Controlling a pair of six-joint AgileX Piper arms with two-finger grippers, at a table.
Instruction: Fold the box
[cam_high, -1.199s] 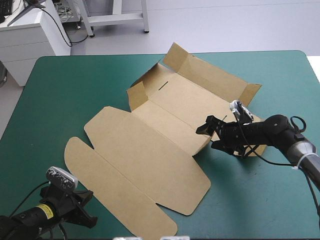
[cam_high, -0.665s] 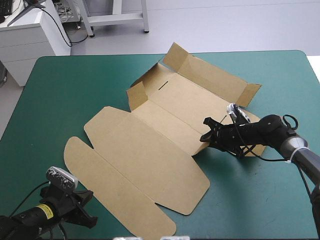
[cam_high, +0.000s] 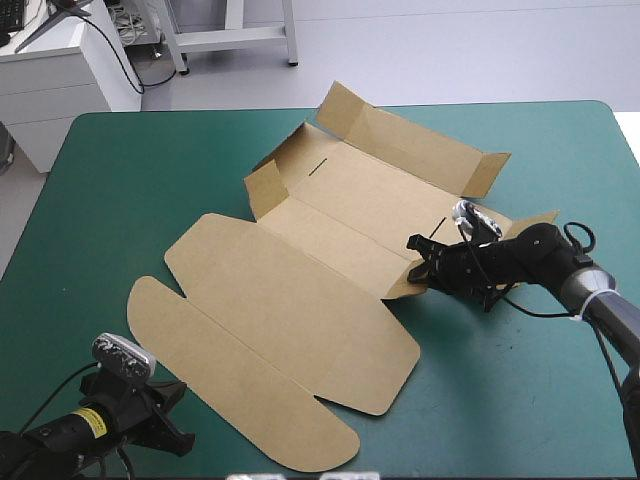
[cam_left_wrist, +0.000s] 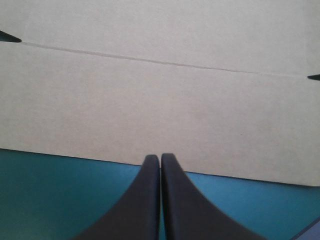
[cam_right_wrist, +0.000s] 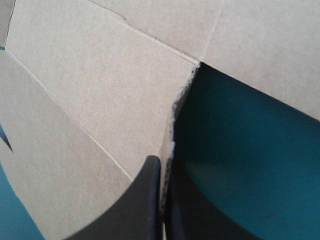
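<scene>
Clamping box (cam_high: 300, 290) flap, right tool (cam_right_wrist: 161, 160), left tool (cam_left_wrist: 160, 157) closed, partly cut off

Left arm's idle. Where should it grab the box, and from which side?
Probably the box by its outer lid flap, at the long straight edge, coming from the table's near-left corner, where the left gripper faces it. That edge lies flat on the teal-green cover, so the shut fingers must open and slide one under. The right gripper holds a small side flap.
</scene>
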